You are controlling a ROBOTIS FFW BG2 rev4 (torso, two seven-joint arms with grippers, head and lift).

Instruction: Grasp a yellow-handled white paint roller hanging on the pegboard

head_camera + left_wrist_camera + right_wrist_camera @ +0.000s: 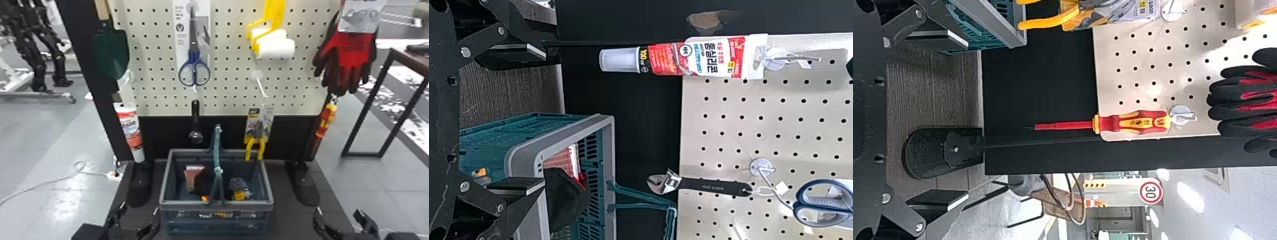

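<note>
Paint roller (274, 46): hangs high above the basket (217, 204), a little toward its right side. The yellow handle points up to its hook, so the white roller sits lowest and stands out from the pegboard (229, 83).
Why it hangs so: the hook bears the weight from the top, which likely leaves the yellow frame as the part to grip.
Left gripper (139, 217): low at the basket's near left corner, fingers spread apart, holding nothing.
Right gripper (336, 213): low, off the basket's near right corner, fingers also spread apart and holding nothing.
Stage: I judge the reach has not begun, as both arms wait down by the basket, well below the roller.
Likely arm: the right, since the roller hangs on that side of the basket.
Pliers (257, 134): hang just above the basket's far right rim, under the roller, so a rising arm must steer around them.
Gloves (348, 57): up beyond the basket's right side, near the roller, a risk of snagging.
</note>
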